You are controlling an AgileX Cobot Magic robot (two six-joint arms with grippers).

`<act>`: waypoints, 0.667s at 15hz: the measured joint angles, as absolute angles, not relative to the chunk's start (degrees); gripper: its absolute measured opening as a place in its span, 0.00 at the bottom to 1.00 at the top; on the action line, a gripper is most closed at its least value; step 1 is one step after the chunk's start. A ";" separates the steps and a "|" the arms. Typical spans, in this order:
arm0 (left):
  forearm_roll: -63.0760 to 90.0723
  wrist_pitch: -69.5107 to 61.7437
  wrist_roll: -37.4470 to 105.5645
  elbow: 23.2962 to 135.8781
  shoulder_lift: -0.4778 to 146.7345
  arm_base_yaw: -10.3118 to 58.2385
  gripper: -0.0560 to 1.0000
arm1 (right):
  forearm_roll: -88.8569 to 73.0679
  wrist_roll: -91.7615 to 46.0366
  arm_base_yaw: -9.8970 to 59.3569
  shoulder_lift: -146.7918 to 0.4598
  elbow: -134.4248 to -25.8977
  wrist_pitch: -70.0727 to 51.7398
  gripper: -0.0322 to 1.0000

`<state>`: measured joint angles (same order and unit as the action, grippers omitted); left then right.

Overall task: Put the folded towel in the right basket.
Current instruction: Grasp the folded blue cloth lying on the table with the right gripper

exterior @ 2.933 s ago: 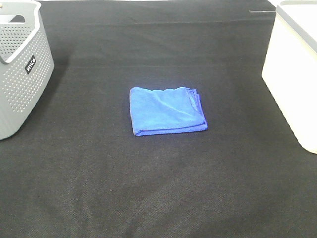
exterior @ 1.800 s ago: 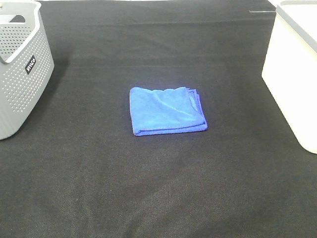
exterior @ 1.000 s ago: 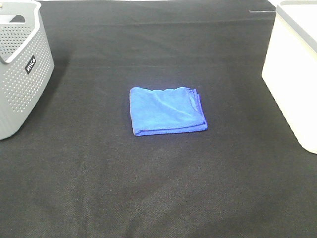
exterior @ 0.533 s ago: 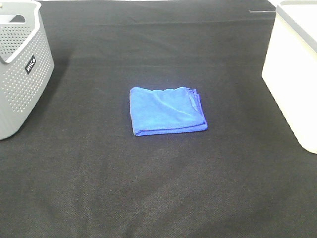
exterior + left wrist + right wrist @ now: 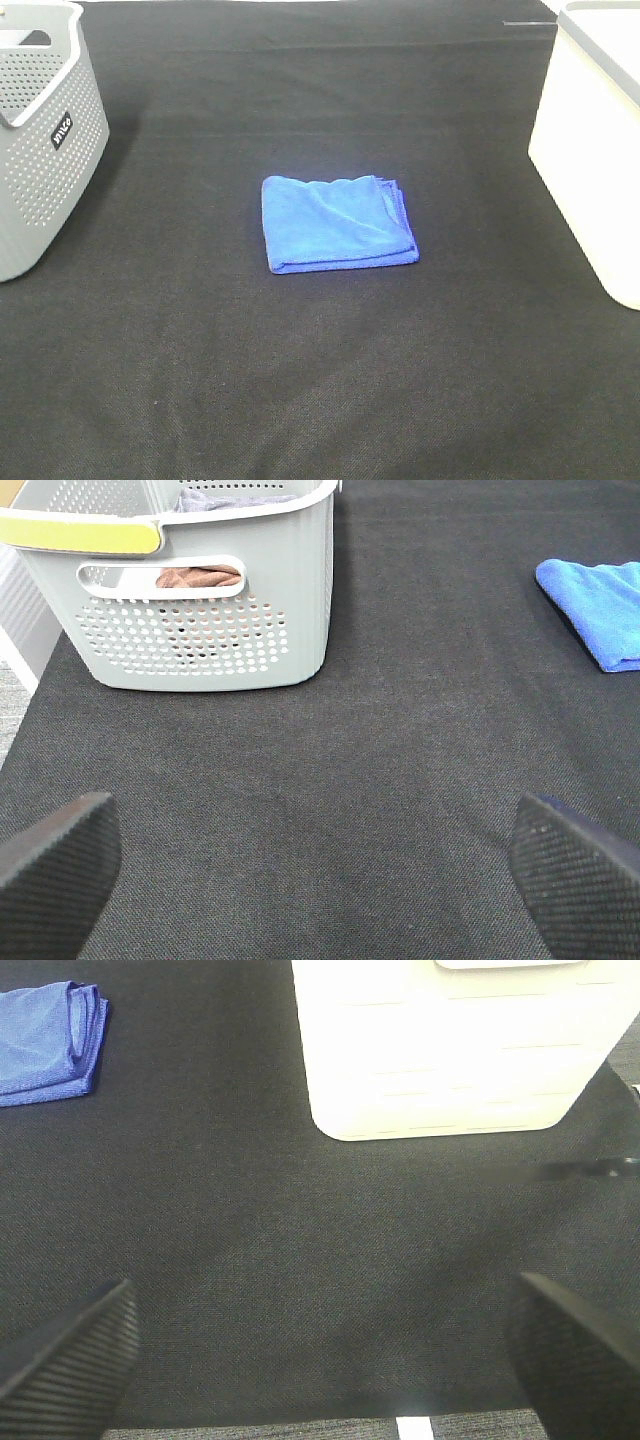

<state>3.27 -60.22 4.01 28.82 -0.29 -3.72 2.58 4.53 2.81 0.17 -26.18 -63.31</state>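
Observation:
A folded blue towel [image 5: 337, 224] lies flat in the middle of the black table; it also shows in the left wrist view [image 5: 597, 608] and the right wrist view [image 5: 48, 1042]. The white right basket [image 5: 596, 135] stands at the right edge and shows in the right wrist view [image 5: 450, 1050]. My left gripper [image 5: 315, 865] is open and empty, well away from the towel. My right gripper [image 5: 330, 1355] is open and empty in front of the white basket. Neither gripper shows in the high view.
A grey perforated basket [image 5: 40, 135] stands at the left edge; in the left wrist view [image 5: 205, 590] it holds brownish cloth. The black table cloth [image 5: 320, 380] covers the whole surface.

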 joint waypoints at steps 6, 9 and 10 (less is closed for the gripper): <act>3.27 -60.22 4.01 28.82 -0.29 -3.72 0.99 | 3.04 1.15 2.81 -0.46 -26.24 -63.03 0.96; 3.27 -60.22 4.01 28.82 -0.29 -3.72 0.99 | 1.09 0.00 2.81 -15.47 -32.60 -61.94 0.95; 3.27 -60.22 4.01 28.82 -0.29 -3.72 0.99 | -0.57 0.00 2.81 -24.12 -37.13 -61.94 0.94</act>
